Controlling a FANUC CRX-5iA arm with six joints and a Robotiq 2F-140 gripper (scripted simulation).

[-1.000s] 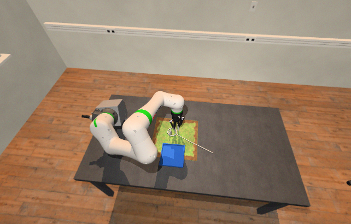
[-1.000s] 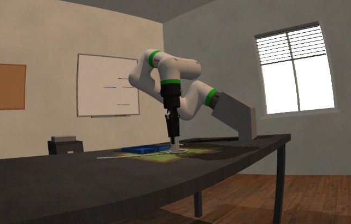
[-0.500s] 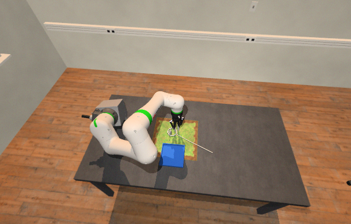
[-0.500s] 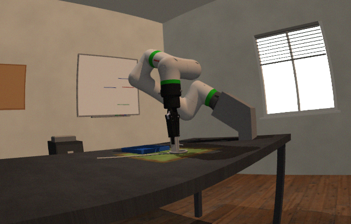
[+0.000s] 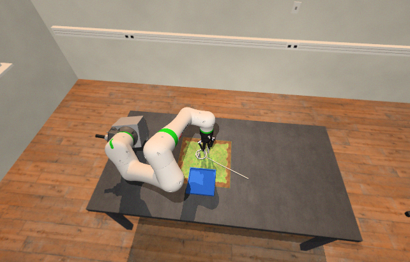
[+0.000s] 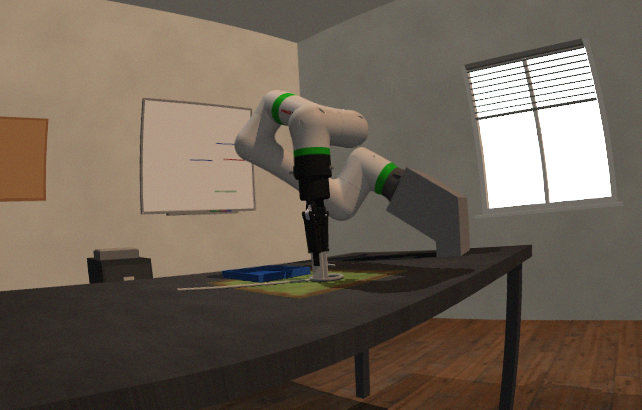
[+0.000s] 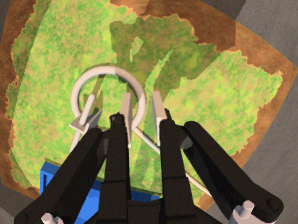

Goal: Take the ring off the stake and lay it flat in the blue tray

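Note:
A thin white ring [image 5: 201, 154] [image 6: 327, 278] [image 7: 107, 70] lies on the green mat [image 5: 221, 151] [image 6: 359, 277] [image 7: 220, 96]. The thin white stake [image 5: 229, 169] [image 6: 242, 286] lies flat, running from the ring out over the dark table. My gripper [image 5: 204, 150] [image 6: 319, 267] [image 7: 142, 103] points straight down at the ring. Its fingertips stand a little apart, one on each side of the ring's near rim, with mat showing between them. The blue tray [image 5: 202, 182] [image 6: 257, 274] [image 7: 47, 179] sits empty at the mat's front edge, apart from the ring.
The dark table [image 5: 281, 162] [image 6: 160, 325] carries the mat and tray. My grey base block [image 5: 131, 126] [image 6: 430, 208] stands at the table's left end, and my arm arches over the mat's left side.

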